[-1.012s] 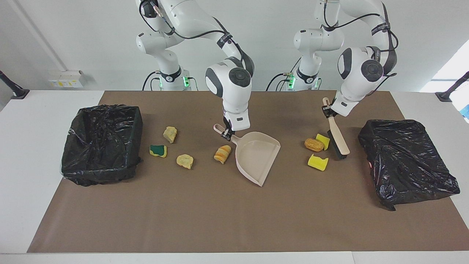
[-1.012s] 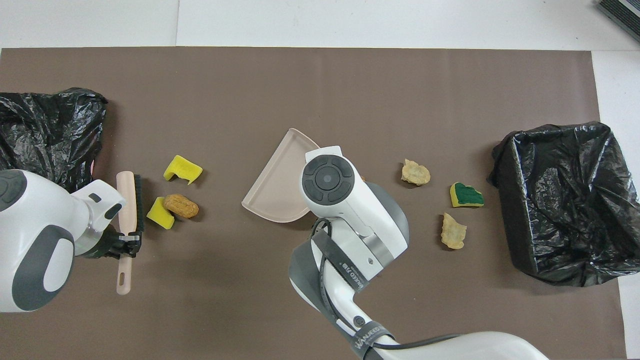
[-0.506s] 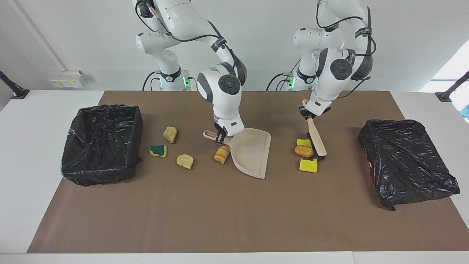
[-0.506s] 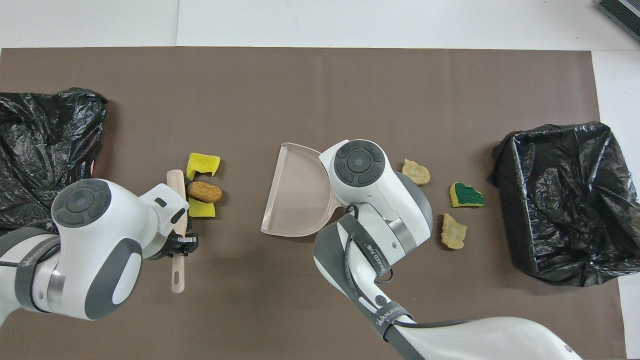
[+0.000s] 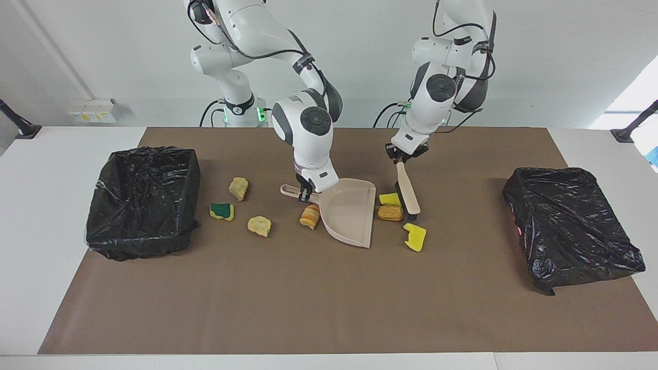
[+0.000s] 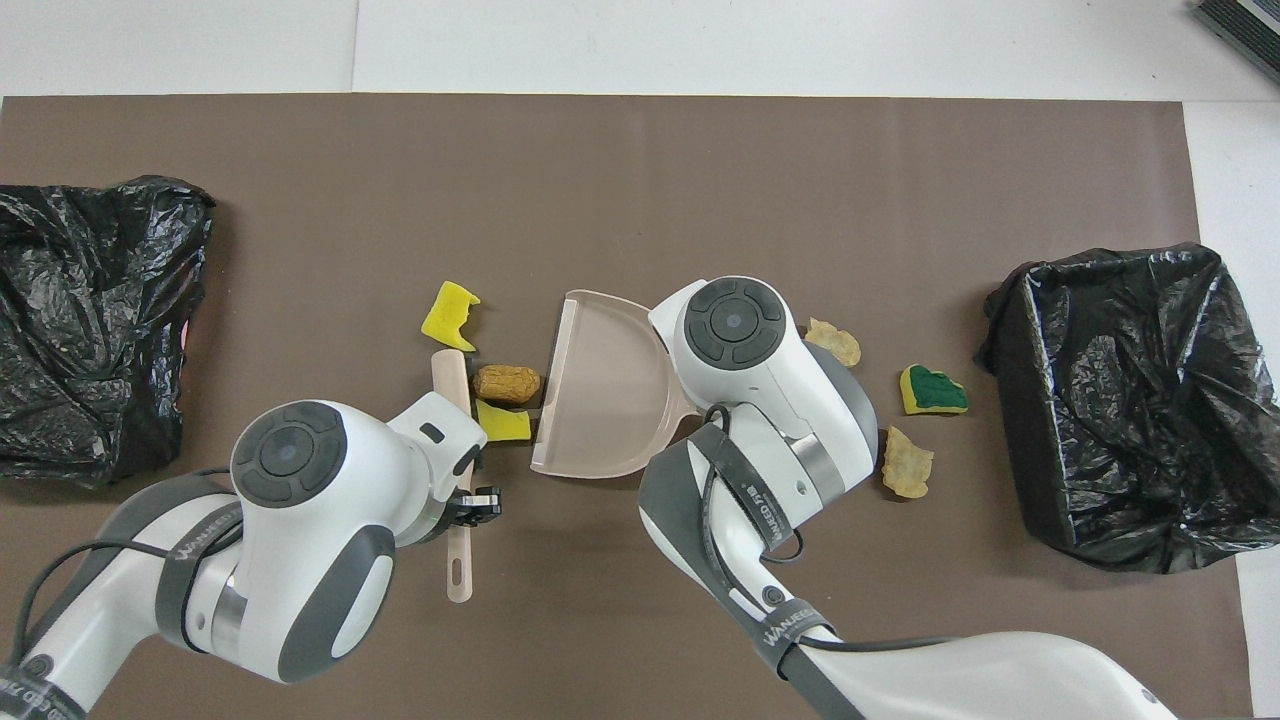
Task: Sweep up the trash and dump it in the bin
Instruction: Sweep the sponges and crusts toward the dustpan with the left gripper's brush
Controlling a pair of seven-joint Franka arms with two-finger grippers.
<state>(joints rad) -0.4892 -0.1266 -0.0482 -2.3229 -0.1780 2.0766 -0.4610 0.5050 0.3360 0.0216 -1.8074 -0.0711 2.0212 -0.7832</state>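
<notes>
My right gripper (image 5: 304,191) is shut on the handle of the beige dustpan (image 5: 349,213), which rests on the mat with its mouth toward the left arm's end. My left gripper (image 5: 402,154) is shut on the brush (image 5: 407,194), whose bristles are on the mat. A brown lump (image 5: 390,212) and a yellow sponge bit (image 5: 389,198) lie between the brush and the pan's mouth. Another yellow bit (image 5: 415,237) lies farther from the robots. A striped bread lump (image 5: 309,216), two tan lumps (image 5: 259,225) (image 5: 238,188) and a green-and-yellow sponge (image 5: 222,210) lie between pan and bin.
An open bin lined with a black bag (image 5: 149,151) stands at the right arm's end of the brown mat. A crumpled black bag (image 5: 570,226) lies at the left arm's end. In the overhead view the right arm (image 6: 735,330) hides the pan's handle and the striped lump.
The left gripper swept the brush toward the dustpan, pushing the brown lump and one yellow bit to its mouth; the other yellow bit slid off. The right gripper turned the pan to face them.
</notes>
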